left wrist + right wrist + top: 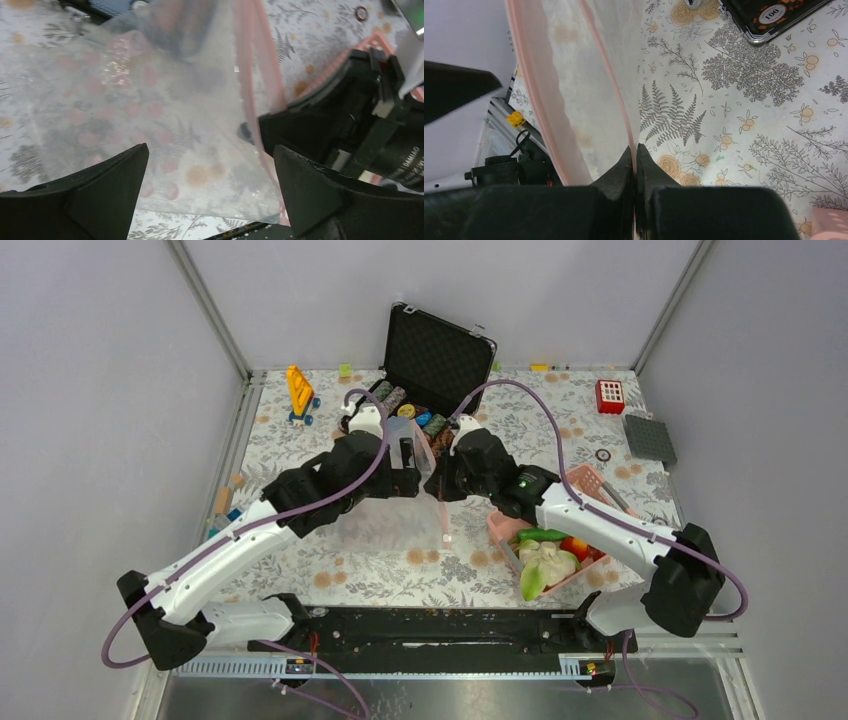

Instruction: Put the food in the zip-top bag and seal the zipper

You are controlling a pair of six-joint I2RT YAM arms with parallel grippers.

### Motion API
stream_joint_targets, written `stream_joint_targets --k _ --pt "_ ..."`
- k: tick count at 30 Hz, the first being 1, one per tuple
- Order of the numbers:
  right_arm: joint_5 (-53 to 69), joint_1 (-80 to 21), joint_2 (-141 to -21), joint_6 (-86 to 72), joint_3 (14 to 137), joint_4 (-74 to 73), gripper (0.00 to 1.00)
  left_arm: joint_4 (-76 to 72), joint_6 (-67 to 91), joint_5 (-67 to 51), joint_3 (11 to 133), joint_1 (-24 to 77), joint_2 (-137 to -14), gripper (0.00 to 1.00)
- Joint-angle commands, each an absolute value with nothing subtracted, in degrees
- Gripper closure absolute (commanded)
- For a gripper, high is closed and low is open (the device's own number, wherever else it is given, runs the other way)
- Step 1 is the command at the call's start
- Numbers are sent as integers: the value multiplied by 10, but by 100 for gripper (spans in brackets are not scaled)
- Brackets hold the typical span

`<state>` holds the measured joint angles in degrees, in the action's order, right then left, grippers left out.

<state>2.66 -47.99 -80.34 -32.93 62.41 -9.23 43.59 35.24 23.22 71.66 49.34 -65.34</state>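
The clear zip-top bag (pixel 395 515) hangs between my two grippers at the table's middle. Its pink zipper (pixel 441 502) runs down the bag's right side. My right gripper (pixel 634 152) is shut on one lip of the zipper (pixel 611 80), and the bag (pixel 574 75) spreads to its left. My left gripper (pixel 210 175) is open, its fingers (pixel 107 185) wide apart on either side of the bag (pixel 150 100), near the zipper (pixel 250 65). The food lies in the pink basket (pixel 497 528) at the right: a long green vegetable (pixel 542 535), a red fruit (pixel 575 547) and white-green leafy pieces (pixel 545 565).
An open black case (pixel 440 355) with poker chips (pixel 415 415) stands at the back, also in the right wrist view (pixel 774 15). A yellow toy (pixel 300 390) is at the back left. A red block (pixel 609 396) and a grey plate (pixel 650 438) are at the back right.
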Motion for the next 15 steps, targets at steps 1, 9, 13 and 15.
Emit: stream_joint_targets --k 1,9,13,15 --pt "20 -478 -780 -373 653 -102 100 339 344 129 697 492 -642 1" --pt "23 -478 -772 -401 653 -95 100 354 377 124 694 492 -672 1" --pt "9 -478 -768 -406 650 -94 100 373 397 138 699 493 -693 1" --pt "9 -479 -767 -407 648 -91 100 404 407 162 711 494 -709 1"
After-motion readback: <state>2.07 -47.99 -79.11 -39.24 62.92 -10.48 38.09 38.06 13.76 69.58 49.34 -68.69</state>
